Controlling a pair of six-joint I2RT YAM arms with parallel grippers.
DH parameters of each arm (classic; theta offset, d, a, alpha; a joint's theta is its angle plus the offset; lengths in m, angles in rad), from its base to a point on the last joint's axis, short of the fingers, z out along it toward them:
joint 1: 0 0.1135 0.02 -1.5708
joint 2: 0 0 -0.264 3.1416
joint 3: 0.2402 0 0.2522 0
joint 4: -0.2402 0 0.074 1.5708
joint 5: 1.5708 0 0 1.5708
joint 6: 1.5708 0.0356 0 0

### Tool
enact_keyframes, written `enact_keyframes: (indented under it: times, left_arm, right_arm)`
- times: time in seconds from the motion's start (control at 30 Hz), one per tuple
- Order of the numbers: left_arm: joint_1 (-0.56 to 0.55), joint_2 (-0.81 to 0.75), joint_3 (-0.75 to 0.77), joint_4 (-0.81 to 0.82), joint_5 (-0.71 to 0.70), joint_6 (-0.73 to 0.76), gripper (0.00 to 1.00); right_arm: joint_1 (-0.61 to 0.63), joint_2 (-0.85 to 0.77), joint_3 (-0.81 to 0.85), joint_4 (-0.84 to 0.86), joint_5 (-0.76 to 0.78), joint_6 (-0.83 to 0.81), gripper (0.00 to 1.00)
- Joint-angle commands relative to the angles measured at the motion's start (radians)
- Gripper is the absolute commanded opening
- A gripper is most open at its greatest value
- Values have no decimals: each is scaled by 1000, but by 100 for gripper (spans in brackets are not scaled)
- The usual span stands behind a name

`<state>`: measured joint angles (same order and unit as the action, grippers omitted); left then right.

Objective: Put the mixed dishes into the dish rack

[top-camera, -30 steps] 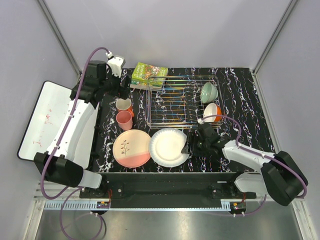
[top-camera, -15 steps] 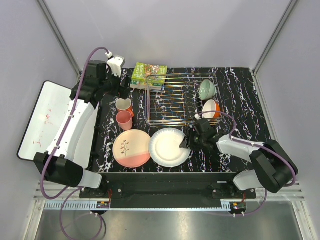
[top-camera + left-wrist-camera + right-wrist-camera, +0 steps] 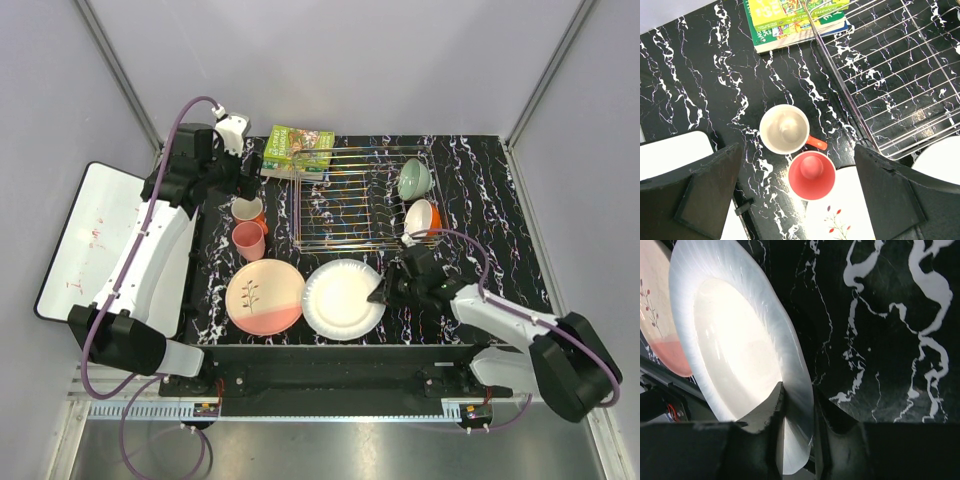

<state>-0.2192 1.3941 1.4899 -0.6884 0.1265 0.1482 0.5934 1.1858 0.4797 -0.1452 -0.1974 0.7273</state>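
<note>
While the left pincer gapes wide, the right pincer nips the large white plate; green book seemingly reads "TREEHOUSE".

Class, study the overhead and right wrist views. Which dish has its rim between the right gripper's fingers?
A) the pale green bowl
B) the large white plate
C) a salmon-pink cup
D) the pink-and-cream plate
B: in the right wrist view the right gripper has one finger on each side of the rim of the large white plate.
</note>
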Motion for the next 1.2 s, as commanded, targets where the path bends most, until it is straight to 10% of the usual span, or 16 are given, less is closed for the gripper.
enact_keyframes:
  times: [0.0,0.6,1.0,1.17]
  left_arm:
    - [4,-10,7,38,21,-9,99]
    - [4,217,78,36,73,-134,99]
    - [-55,322,147,35,182,-205,99]
    - [-108,404,182,35,136,-202,99]
  right_arm:
    - [-1,-124,-33,-135,24,-2,0]
    - [6,-333,359,-275,269,-339,0]
    - [6,-250,619,-12,533,-776,0]
    - [5,-157,614,343,553,-1108,0]
